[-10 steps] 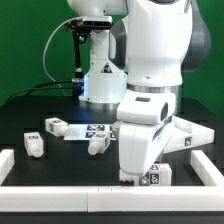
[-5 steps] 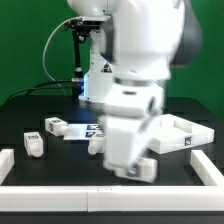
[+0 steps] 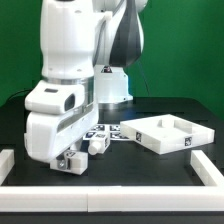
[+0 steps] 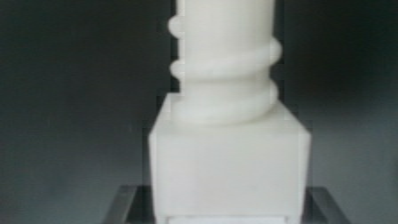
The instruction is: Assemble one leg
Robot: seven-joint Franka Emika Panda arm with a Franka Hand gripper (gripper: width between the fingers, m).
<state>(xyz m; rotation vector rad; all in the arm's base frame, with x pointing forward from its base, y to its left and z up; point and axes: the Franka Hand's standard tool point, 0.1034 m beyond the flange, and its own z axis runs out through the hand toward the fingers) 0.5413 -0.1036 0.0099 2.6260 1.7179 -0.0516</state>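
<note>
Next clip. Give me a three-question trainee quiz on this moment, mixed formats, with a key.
1. True or false: the tray-like tabletop lies to the exterior view's right of the gripper.
2. What fills the middle of the wrist view? A) the leg, threaded end showing; B) a screwdriver; C) a red ball.
3. Fill in: the table surface is ___ in colour.
Key: 1 true; 2 A; 3 black.
</note>
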